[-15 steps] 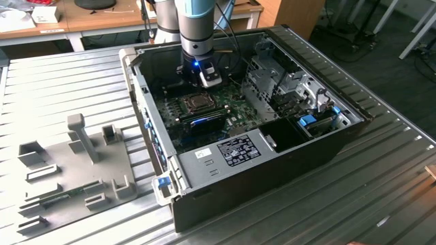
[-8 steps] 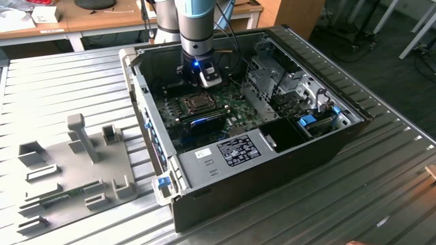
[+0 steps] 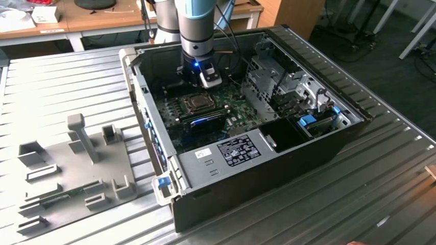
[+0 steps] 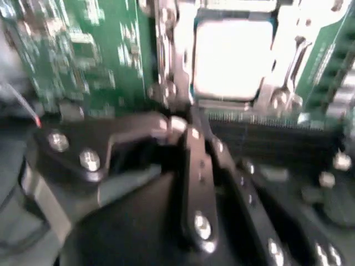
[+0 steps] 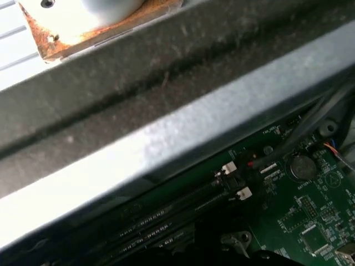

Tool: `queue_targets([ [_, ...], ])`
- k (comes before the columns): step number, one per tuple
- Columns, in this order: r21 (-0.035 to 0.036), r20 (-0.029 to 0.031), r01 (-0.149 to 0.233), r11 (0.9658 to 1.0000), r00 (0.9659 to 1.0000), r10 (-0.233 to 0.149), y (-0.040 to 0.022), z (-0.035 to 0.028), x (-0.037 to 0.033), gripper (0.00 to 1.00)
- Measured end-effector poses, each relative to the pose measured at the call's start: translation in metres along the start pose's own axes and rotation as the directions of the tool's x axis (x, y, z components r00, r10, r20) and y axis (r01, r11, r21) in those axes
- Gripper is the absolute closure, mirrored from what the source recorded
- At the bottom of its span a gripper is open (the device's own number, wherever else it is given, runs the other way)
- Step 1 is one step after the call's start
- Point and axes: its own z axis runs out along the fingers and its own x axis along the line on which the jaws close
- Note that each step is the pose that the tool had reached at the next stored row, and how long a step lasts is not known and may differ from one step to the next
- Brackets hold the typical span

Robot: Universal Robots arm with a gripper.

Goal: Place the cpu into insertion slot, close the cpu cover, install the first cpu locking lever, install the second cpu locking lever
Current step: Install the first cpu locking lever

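The cpu (image 4: 233, 58), with its bright silver-grey top, lies flat in the insertion slot (image 3: 197, 103) on the green circuit board inside the open computer case. The cpu cover (image 4: 280, 91), a shiny metal frame, lies around the chip's edges. My gripper (image 4: 180, 126) hangs just beside one corner of the socket, its black fingers brought together, with a small shiny metal part at their tips. In the exterior view the gripper (image 3: 208, 81) sits low inside the case, just behind the socket.
Black memory slots (image 3: 204, 121) run beside the socket, and the same slots (image 5: 166, 221) lie under the case wall (image 5: 166, 138). A metal drive cage (image 3: 272, 81) and cables stand to the exterior view's right. A grey fixture tray (image 3: 75, 168) lies outside the case.
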Motion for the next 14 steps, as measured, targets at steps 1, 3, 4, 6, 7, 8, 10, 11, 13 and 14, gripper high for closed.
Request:
queue_targets([
  [1, 0.0009, -0.0001, 0.000, 1.0000, 1.0000, 0.000, -0.0002, -0.0004, 0.0000, 0.90],
  [3, 0.0007, -0.0002, 0.000, 1.0000, 1.0000, 0.000, -0.0002, -0.0003, 0.0000, 0.90],
  [4, 0.0008, -0.0002, 0.000, 1.0000, 1.0000, 0.000, -0.0002, -0.0003, 0.0000, 0.90],
  [6, 0.0008, -0.0001, 0.000, 1.0000, 1.0000, 0.000, -0.0002, -0.0003, 0.0000, 0.90],
  [7, 0.0006, -0.0001, 0.000, 1.0000, 1.0000, 0.000, -0.0002, -0.0005, 0.0000, 0.90],
  [8, 0.0005, -0.0001, 0.000, 1.0000, 1.0000, 0.000, -0.0001, -0.0008, 0.0000, 0.90],
  [10, 0.0003, -0.0003, 0.000, 1.0000, 1.0000, 0.000, 0.0002, -0.0022, -0.0001, 0.90],
  [11, 0.0002, -0.0004, 0.000, 1.0000, 1.0000, 0.000, 0.0005, -0.0032, -0.0001, 0.90],
  [13, 0.0001, -0.0004, 0.000, 1.0000, 1.0000, 0.000, 0.0012, -0.0059, -0.0003, 0.90],
  [14, 0.0001, -0.0004, 0.000, 1.0000, 1.0000, 0.000, 0.0015, -0.0073, -0.0004, 0.90],
])
